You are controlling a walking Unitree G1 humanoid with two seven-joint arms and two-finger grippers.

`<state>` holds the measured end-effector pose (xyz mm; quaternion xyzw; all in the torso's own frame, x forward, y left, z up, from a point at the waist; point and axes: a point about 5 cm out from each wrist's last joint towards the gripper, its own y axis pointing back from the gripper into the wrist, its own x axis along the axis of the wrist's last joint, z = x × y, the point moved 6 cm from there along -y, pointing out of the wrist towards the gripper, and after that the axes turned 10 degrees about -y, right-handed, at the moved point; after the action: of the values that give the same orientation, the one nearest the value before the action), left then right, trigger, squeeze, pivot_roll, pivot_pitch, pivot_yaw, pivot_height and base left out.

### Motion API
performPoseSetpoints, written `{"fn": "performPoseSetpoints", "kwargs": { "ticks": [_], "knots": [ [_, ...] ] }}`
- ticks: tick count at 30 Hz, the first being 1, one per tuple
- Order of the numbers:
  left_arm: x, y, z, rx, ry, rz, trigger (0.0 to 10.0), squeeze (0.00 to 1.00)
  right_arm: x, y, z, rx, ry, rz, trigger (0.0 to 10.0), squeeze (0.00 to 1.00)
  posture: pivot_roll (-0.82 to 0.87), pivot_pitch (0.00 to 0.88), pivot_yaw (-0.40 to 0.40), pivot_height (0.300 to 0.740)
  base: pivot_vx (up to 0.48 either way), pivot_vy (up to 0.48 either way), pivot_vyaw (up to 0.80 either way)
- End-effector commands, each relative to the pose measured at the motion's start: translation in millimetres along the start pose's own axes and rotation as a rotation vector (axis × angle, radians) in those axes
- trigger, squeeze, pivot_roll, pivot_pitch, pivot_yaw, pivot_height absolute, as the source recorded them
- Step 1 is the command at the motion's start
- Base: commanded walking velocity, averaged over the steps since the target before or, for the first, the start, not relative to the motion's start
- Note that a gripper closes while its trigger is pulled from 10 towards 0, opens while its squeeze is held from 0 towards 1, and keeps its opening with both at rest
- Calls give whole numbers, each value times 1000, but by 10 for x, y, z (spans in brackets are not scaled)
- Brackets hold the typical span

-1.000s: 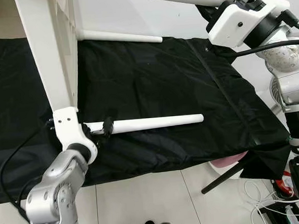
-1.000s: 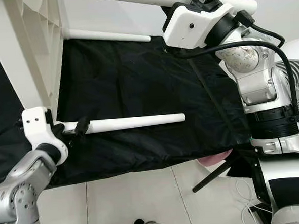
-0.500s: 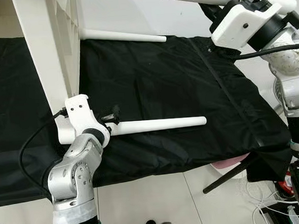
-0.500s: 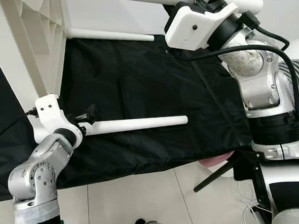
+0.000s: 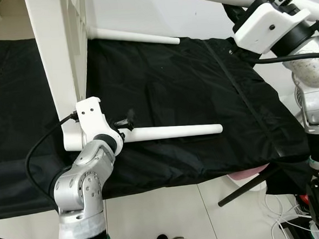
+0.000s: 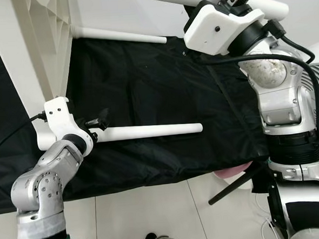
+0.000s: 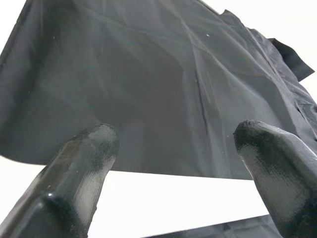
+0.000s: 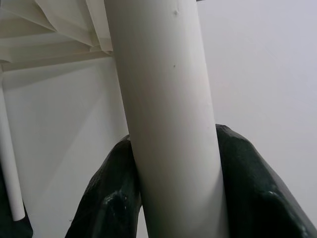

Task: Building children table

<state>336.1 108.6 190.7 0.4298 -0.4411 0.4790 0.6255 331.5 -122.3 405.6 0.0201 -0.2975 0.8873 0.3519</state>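
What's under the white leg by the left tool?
The white cylindrical leg lies on a black wrinkled cloth. Whatever surface the cloth covers is hidden; a dark slanted support shows beneath its edge.

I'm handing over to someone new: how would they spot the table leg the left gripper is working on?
Start at the black cloth covering the work surface. Near its front edge a white tube lies flat, the table leg, with the left gripper at its left end. Like the other two legs, already fixed to the upended white tabletop, it is attached.
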Motion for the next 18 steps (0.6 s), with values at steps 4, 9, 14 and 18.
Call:
{"fn": "performPoseSetpoints", "kwargs": {
  "ticks": [4, 9, 14, 18],
  "knots": [
    [-80, 166, -10, 16, -20, -22, 10000, 0, -3, 98, 490, -265, -99, 21, 10000, 0, 2, 94, -74, 740, 0, 0, 0],
    [86, 267, 27, 9, -60, 29, 10000, 0, 19, 43, 455, -260, -106, 32, 10000, 0, 21, 98, -91, 740, 0, 0, 0],
    [224, 366, 161, -49, -89, 65, 10000, 0, 21, -17, 420, -251, -110, 40, 10000, 0, 31, 99, -103, 740, 0, 0, 0],
    [68, 402, 152, -45, -79, -11, 10000, 0, 38, -64, 424, -256, -109, 58, 10000, 0, 32, 103, -105, 740, 0, 0, 0]
  ]
}}
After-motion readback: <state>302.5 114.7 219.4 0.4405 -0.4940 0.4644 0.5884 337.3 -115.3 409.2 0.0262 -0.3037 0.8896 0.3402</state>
